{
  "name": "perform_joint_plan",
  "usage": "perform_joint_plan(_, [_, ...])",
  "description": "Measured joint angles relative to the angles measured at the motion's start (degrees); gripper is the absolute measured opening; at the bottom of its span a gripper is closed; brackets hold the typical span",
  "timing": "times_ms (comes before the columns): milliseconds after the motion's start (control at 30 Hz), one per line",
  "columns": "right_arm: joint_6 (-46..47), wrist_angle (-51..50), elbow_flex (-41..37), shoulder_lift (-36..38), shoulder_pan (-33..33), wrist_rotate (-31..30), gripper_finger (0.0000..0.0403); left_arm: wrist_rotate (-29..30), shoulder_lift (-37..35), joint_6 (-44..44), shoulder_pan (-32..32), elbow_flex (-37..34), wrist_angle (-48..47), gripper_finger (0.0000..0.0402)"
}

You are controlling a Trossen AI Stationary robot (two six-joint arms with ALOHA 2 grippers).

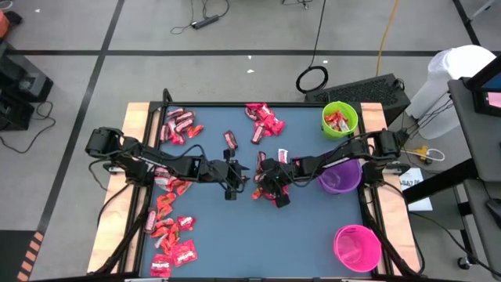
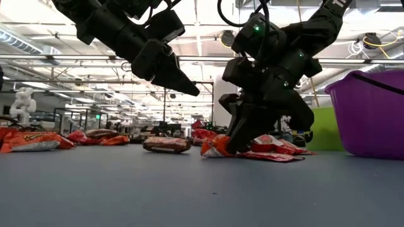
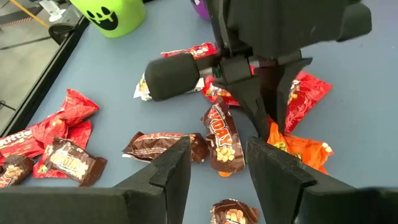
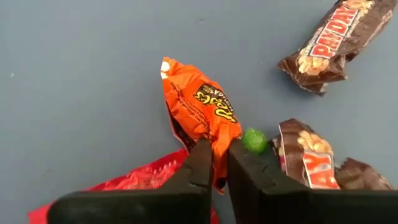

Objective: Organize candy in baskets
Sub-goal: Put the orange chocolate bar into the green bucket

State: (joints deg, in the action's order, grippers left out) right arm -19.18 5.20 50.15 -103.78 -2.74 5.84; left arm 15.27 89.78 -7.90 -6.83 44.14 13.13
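Baskets (image 1: 340,117): three | right claw (image 4: 220,163): pinching orange candy (image 4: 202,109) | left claw (image 3: 217,168): spread, hovering

On the desk (image 1: 313,235), three baskets (image 1: 340,118) stand in a line down the right side of the frame; candy (image 1: 178,125) lies in heaps at upper left, upper middle and lower left; some sits in the top basket.

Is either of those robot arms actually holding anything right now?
Yes. The right pincer is shut on one end of an orange candy lying on the table. The left pincer is open and empty.
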Motion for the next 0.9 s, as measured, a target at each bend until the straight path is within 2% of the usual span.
perform_joint_plan(167, [0.0, -3.3, 0.0, 5.2, 0.0, -0.6, 0.0024, 0.0, 0.0, 0.0, 0.0, 0.0, 0.0, 0.0162])
perform_joint_plan(467, [0.8, -18.7, 0.0, 20.7, 1.7, -15.0, 0.0026, 0.0, 0.0, 0.0, 0.0, 0.0, -0.2, 0.0162])
perform_joint_plan(700, [2.8, -27.5, 0.0, 32.7, 7.4, -19.9, 0.0027, 0.0, 0.0, 0.0, 0.0, 0.0, -0.2, 0.0162])
perform_joint_plan(900, [5.4, -34.2, 0.0, 41.2, 14.9, -25.3, 0.0027, 0.0, 0.0, 0.0, 0.0, 0.0, -0.2, 0.0162])
